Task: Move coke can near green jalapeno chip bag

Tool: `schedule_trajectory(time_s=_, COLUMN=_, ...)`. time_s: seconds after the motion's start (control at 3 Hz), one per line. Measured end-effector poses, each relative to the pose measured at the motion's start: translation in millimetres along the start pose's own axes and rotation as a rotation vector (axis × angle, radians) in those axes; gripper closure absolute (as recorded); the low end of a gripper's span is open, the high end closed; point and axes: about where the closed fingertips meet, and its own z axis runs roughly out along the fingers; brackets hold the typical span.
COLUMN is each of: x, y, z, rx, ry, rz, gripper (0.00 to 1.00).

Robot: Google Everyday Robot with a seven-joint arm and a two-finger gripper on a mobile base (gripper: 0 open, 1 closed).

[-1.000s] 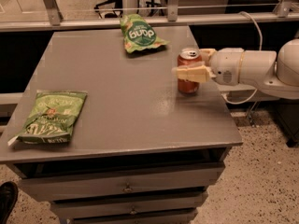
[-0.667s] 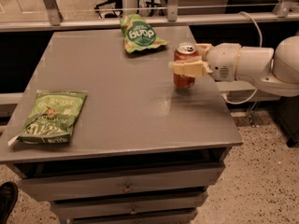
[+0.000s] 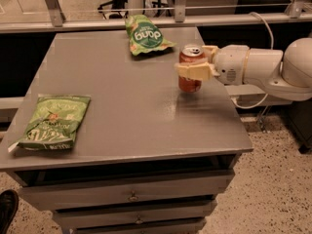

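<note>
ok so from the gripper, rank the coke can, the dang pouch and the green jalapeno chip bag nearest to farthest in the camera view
The gripper is over the right side of the table.
1. coke can: clamped between the fingers, right side.
2. dang pouch: at the back edge, to the gripper's left in the view.
3. green jalapeno chip bag: front left corner, clearly farthest.

One legible word, on a snack pouch.
White "dang", upside down, on the small bright-green pouch (image 3: 146, 35); lettering on the flat light-green chip bag (image 3: 53, 122) and the red aluminium soda can (image 3: 189, 83), clasped by the cream two-finger gripper (image 3: 195, 62) at the grey table (image 3: 122, 106)'s right side, is unreadable.
</note>
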Motion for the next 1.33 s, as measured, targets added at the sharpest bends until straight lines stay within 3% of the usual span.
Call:
schedule_trajectory(time_s=0.33, x=-17, y=15, z=21, rx=-0.03, ry=-0.074, rz=-0.02, gripper=1.0)
schedule_trajectory(time_s=0.67, x=-43, y=41, z=74, rx=-0.118, ry=-0.158, rz=-0.047, gripper=1.0)
schedule_trajectory(time_s=1.0, x=-47, y=89, z=138, rx=-0.245, ry=-0.188, rz=-0.026, gripper=1.0)
schedule_trajectory(time_s=1.33, x=-44, y=118, z=166, rx=-0.306, ry=-0.19, rz=-0.014, gripper=1.0)
